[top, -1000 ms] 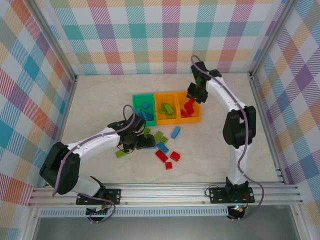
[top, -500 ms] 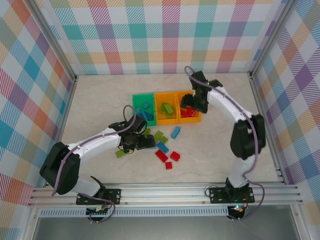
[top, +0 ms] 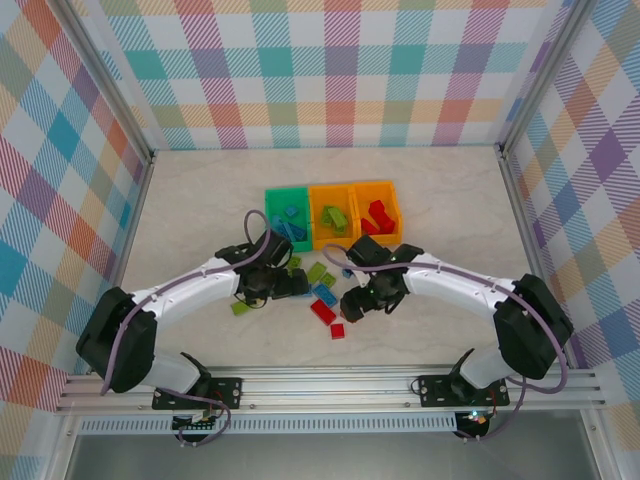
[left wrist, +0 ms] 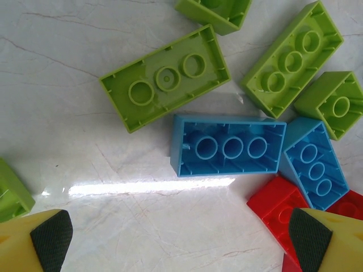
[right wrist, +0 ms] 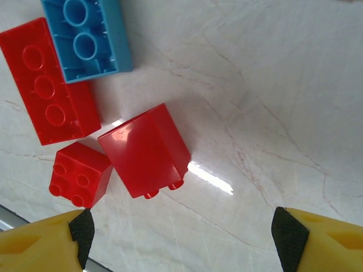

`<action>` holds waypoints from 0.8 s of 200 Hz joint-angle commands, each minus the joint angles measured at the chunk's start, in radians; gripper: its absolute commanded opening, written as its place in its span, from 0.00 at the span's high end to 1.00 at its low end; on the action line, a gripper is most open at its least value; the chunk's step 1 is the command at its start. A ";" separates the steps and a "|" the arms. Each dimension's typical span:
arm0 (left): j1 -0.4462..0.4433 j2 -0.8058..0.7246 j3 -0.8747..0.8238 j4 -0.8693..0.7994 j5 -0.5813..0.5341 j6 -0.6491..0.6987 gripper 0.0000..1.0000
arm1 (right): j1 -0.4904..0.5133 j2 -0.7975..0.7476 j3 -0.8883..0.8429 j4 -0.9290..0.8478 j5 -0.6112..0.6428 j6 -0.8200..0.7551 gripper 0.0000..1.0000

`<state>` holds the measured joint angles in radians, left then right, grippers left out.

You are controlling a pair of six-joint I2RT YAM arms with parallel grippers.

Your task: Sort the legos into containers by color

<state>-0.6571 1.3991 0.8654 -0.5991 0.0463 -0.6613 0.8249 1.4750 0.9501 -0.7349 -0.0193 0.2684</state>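
the left jaws are hovering spread over lime and blue legos (left wrist: 229, 147) mid-surface (top: 200, 200) — the right jaws, also spread, over red ones. the containers (top: 334, 243) are sitting just beyond.

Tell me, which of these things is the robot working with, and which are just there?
Job: loose legos, green bin, middle orange bin, right orange bin, left gripper, right gripper, both open.
Just there: marble table, plaid walls, metal rail.
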 commanded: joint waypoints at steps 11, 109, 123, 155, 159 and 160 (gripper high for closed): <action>-0.010 -0.063 -0.046 -0.030 -0.027 0.005 0.00 | 0.048 0.031 0.025 0.040 0.018 -0.001 0.17; -0.009 -0.148 -0.105 -0.070 -0.065 -0.041 0.00 | 0.075 0.179 0.092 0.061 0.049 -0.003 0.30; -0.007 -0.153 -0.105 -0.084 -0.074 -0.047 0.00 | 0.079 0.204 0.105 0.056 0.042 -0.010 0.34; 0.025 -0.159 -0.103 -0.142 -0.098 -0.077 0.00 | 0.087 0.229 0.104 0.054 0.029 -0.015 0.39; 0.032 -0.161 -0.103 -0.147 -0.098 -0.077 0.00 | 0.088 0.229 0.103 0.052 0.027 -0.015 0.40; 0.033 -0.163 -0.104 -0.149 -0.097 -0.077 0.00 | 0.088 0.229 0.103 0.052 0.027 -0.015 0.40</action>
<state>-0.6498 1.2629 0.7746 -0.6697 -0.0193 -0.7105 0.9012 1.6905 1.0355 -0.6765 0.0257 0.2684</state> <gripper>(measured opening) 0.999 0.613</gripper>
